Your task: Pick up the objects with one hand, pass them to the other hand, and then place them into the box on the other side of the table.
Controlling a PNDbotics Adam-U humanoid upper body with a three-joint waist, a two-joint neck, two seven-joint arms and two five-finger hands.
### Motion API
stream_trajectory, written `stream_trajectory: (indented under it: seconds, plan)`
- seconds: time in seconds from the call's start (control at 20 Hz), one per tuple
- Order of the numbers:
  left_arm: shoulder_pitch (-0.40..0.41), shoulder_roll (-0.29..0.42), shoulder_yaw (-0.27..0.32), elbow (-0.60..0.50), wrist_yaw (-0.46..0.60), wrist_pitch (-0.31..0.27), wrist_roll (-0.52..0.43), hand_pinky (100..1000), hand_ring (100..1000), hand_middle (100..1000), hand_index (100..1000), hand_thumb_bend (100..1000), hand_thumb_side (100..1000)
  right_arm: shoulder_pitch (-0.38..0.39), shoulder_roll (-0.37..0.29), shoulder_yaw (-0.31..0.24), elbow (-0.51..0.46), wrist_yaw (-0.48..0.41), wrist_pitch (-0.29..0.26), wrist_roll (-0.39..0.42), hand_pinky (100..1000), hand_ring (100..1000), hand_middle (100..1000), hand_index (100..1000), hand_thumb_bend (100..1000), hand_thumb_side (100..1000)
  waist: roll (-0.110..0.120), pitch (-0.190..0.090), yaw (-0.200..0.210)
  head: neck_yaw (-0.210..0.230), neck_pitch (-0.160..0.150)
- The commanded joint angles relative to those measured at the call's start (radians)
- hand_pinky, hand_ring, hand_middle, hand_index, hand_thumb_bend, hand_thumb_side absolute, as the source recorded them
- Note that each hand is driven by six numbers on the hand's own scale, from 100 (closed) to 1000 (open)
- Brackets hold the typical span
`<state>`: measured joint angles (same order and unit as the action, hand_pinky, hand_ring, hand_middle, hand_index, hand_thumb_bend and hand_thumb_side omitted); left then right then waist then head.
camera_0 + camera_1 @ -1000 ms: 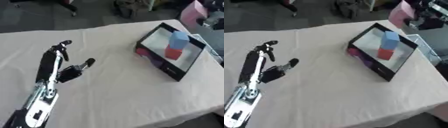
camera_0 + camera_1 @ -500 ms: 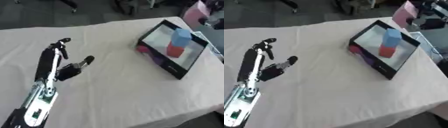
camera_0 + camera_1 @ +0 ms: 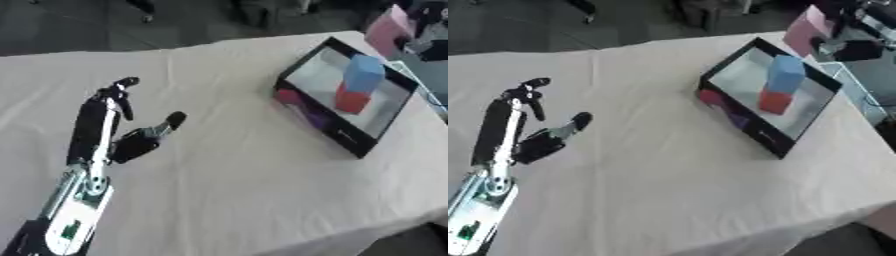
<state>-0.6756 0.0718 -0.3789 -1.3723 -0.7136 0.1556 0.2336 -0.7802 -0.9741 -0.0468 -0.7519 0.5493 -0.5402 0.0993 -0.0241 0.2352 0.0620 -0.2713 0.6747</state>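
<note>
On cloth-covered worktop (image 3: 227,165), black left hand (image 3: 118,130) hovering open, empty; blue block (image 3: 363,73) and red block (image 3: 351,98) sitting inside black shallow box (image 3: 328,131). Judging placing not yet done; no loose object visible for next pick.

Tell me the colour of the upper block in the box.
Light blue block, clearest in the left eye view.

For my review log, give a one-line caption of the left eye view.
Left robot hand open above the white table; blue block and red block sit in the box.

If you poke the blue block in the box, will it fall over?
Probably. The blue block is a cube stacked on the red one, so a push near its top might tip it. Its flat sides suggest sliding, not rolling. The small red block right under it may get bumped.
</note>
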Motion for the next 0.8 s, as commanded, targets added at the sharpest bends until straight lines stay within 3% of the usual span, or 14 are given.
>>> stream_trajectory:
  seconds: [0.05, 0.3, 0.5, 0.8]
  plan:
    - [-0.011, -0.003, 0.001, -0.021, 0.005, -0.001, 0.004, 775, 715, 301, 828, 761, 778, -0.029, -0.034, 0.000, 0.011, 0.047, -0.024, 0.011, 814, 1000, 454, 496, 100, 595, -0.005, -0.014, -0.001, -0.006, -0.004]
    - [-0.011, -0.003, 0.001, -0.022, 0.004, -0.002, 0.005, 774, 715, 300, 827, 760, 775, -0.047, -0.026, 0.001, 0.036, 0.105, -0.051, 0.010, 806, 1000, 448, 429, 100, 598, -0.007, -0.014, 0.001, -0.009, -0.004]
    - [-0.010, -0.004, 0.002, -0.023, 0.006, -0.002, 0.006, 773, 714, 298, 827, 758, 776, -0.051, -0.023, 0.005, 0.048, 0.147, -0.070, -0.004, 794, 830, 437, 390, 100, 603, -0.009, -0.012, 0.003, -0.009, -0.006]
    - [-0.011, -0.005, -0.001, -0.024, 0.008, -0.005, 0.007, 772, 713, 296, 826, 757, 776, -0.059, -0.020, 0.011, 0.074, 0.229, -0.078, -0.057, 783, 723, 429, 392, 107, 595, -0.011, -0.005, 0.008, -0.012, -0.012]
